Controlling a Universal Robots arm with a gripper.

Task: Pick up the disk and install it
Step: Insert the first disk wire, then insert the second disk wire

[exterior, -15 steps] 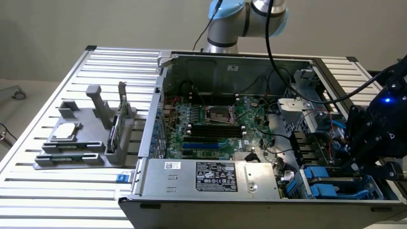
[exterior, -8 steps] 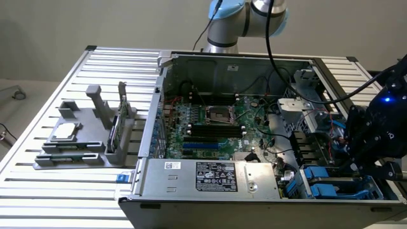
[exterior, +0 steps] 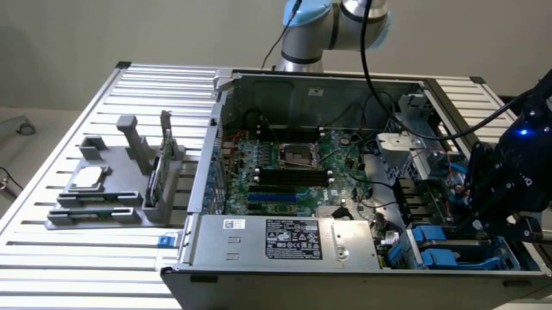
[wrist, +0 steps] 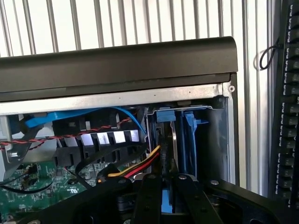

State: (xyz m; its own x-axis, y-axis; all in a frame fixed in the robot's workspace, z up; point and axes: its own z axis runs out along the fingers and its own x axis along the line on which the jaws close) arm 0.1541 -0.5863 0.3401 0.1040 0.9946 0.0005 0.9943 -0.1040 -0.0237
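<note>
Gripper (wrist: pixel 164 186) nearly closed, pinching the disk (wrist: pixel 174 140) on edge by its blue carrier frame, so it slides into the drive bay (wrist: pixel 205 140) just ahead.

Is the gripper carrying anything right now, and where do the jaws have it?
Yes: the gripper holds the disk edge-on by its near end, jaws closed on its flat faces, in the blue drive bay.

An open computer case (exterior: pixel 362 258) sits on the tabletop (exterior: pixel 77 258); a parts holder (exterior: pixel 112 194) lies beside it toward the exterior view's left. The claw (wrist: pixel 166 186) holds the disk (wrist: pixel 174 140) in the case's corner bay.
</note>
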